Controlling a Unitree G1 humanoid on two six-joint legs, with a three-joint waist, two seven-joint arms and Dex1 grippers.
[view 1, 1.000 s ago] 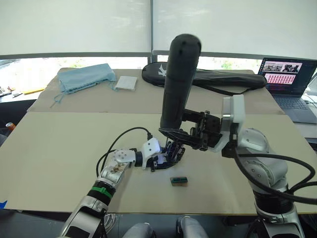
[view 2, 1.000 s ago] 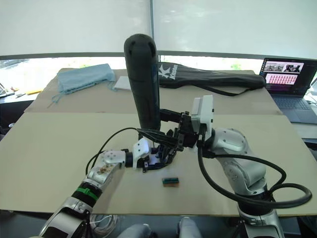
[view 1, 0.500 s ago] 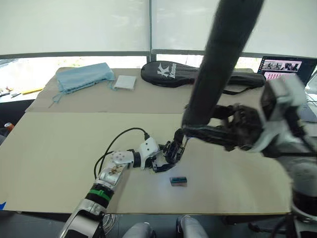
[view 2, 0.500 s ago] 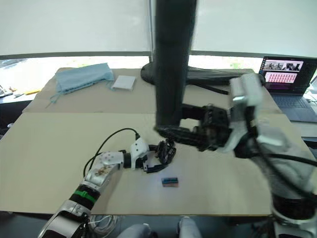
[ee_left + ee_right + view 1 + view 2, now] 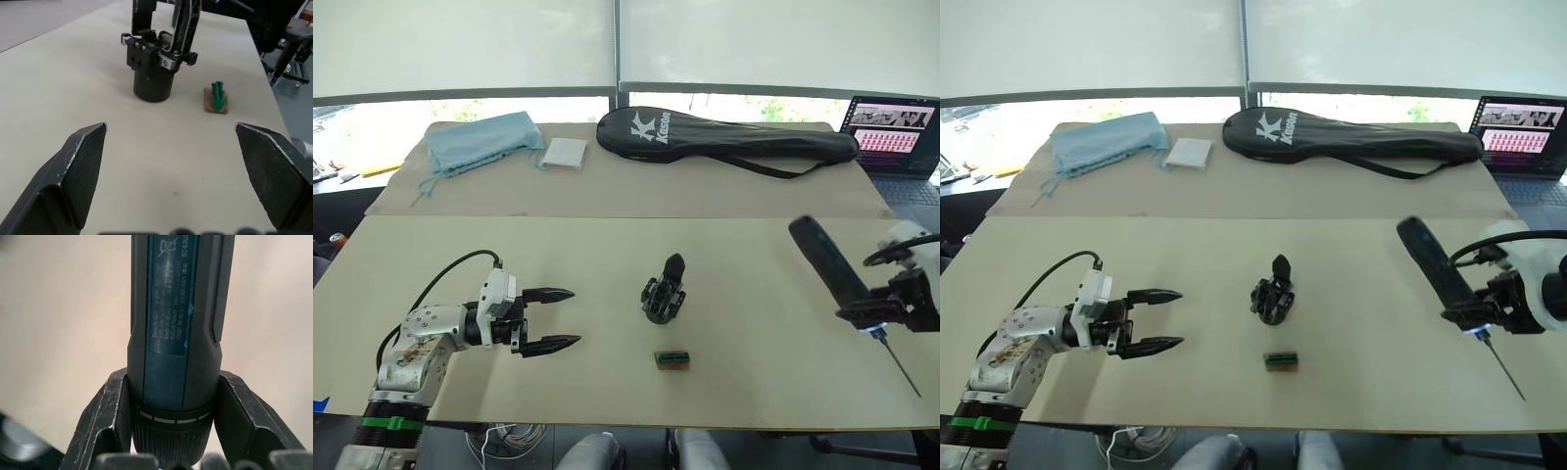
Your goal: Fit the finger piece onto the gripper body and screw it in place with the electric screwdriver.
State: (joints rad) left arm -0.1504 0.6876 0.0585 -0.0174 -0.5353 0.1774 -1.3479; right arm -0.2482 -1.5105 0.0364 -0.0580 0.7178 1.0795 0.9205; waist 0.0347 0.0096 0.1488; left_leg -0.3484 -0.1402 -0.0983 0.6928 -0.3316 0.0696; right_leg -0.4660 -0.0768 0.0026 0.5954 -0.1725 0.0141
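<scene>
Far left, at the back: blue cloth [image 5: 481, 140] on the rear board, white pad [image 5: 565, 153] just beside it. Near the front left: left gripper [image 5: 552, 318] low over the table [image 5: 607, 257], fingers spread wide apart, holding nothing, pointed toward the middle. In the left wrist view, both fingertips [image 5: 83, 147] framing bare table, with the body ahead between them.

Centre: gripper body [image 5: 664, 292] upright on its round base, well apart from either gripper, one pointed finger sticking up; cannot tell whether the finger piece is already on it. Just in front, toward the near edge: small green-and-brown box [image 5: 672, 360], apart from the body.

Back centre to right: black racket bag [image 5: 724, 140] lying across the rear board. Far right corner: laptop [image 5: 898, 130], screen lit.

Right: right gripper [image 5: 171, 418] clamped around the screwdriver [image 5: 830, 266], tilted, rounded end up and toward the middle, thin bit [image 5: 898, 363] slanting down toward the near right edge of the table.
</scene>
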